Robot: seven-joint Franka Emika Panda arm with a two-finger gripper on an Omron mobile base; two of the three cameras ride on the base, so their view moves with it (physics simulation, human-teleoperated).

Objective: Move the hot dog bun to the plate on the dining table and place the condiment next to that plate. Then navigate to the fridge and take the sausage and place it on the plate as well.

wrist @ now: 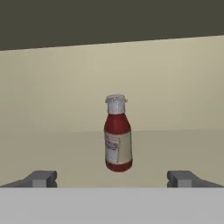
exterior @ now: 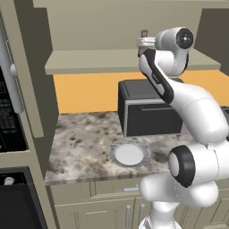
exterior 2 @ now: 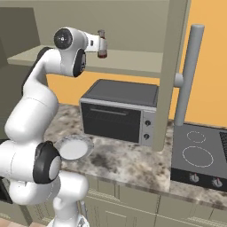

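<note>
A speckled stone worktop (exterior: 85, 147) runs along the wall, with pale cabinet doors below it and an orange wall panel behind. On the far side of it sits a dark toaster oven (exterior 2: 119, 111), and to the right of that, past an upright cabinet panel, a black cooktop (exterior 2: 199, 155) is set into the surface. Above the oven a beige shelf (exterior: 98, 60) spans the wall. The white arm (exterior: 188, 112) rises from the near edge and reaches up to shelf height. A round grey plate (exterior: 129, 153) lies flat on the worktop just in front of the oven, near the arm's base. The red condiment bottle (wrist: 118, 135), with a white cap and a pale label, stands upright on the shelf. The fingers (wrist: 113, 178) are spread wide and hold nothing; in the hand view the two tips sit low at either side with the bottle centred between them but farther back, apart from both. In the right base view the bottle (exterior 2: 102, 44) stands just beyond the end of the hand.
</note>
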